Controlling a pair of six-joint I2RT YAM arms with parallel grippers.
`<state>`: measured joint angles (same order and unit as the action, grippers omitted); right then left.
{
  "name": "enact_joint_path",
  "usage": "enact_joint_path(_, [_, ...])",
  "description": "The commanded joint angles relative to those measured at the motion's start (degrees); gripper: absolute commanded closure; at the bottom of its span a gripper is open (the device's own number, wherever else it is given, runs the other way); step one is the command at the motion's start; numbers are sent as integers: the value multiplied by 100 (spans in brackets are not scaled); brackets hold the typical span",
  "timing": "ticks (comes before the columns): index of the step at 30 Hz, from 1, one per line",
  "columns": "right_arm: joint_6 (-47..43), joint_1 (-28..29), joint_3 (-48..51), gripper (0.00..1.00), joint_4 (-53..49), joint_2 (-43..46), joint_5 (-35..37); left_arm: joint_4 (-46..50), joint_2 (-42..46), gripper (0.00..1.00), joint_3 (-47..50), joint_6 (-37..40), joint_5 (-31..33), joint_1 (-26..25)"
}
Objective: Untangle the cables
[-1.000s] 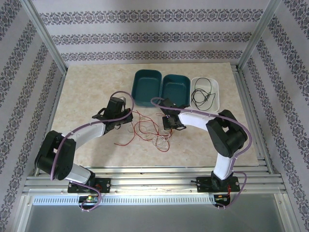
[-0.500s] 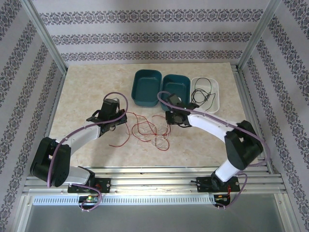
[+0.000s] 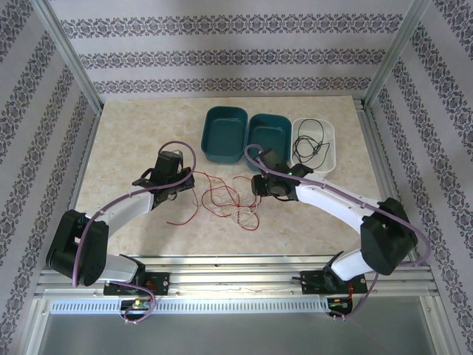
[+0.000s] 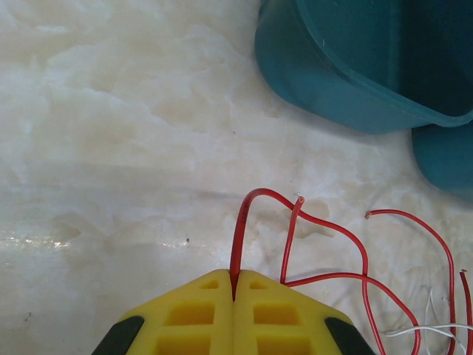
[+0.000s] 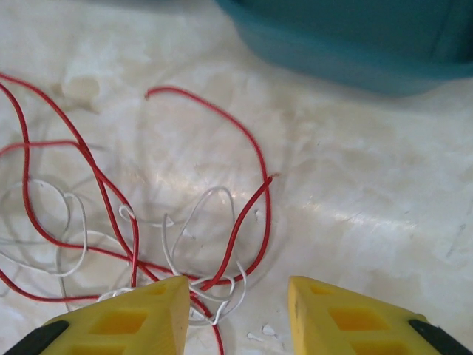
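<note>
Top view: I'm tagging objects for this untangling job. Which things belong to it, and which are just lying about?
Part of the job:
- red cables
- white cables
- black cable, lying in the white tray
- left gripper, shut on a red cable
- right gripper, open over the tangle

Lying about:
- left teal tub
- right teal tub
- table

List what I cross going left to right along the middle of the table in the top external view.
Left pincer, shut on a red strand → loose tangle of red and white cables → right pincer, jaws open, at the tangle's right edge.
</note>
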<state>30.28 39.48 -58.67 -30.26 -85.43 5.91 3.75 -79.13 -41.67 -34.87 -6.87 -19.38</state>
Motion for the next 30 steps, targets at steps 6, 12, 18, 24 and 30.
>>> enact_joint_path(6, [74, 290, -151, 55, 1, -633, -207, 57, -89, 100, -19, 64, -32, 68])
enact_joint_path(12, [81, 281, -359, 64, -195, -837, 51, 16, -119, 100, 44, 42, -58, 67])
enact_joint_path(18, [-8, 304, -553, 100, -374, -530, 606, -36, -156, 100, 96, 51, -60, 69])
enact_joint_path(24, [-206, 424, -847, 100, -621, 80, 1056, -104, -224, 100, 116, 37, -82, 66])
enact_joint_path(30, [-429, 567, -1156, 100, -814, 727, 1414, -151, -361, 100, 142, 25, -68, 70])
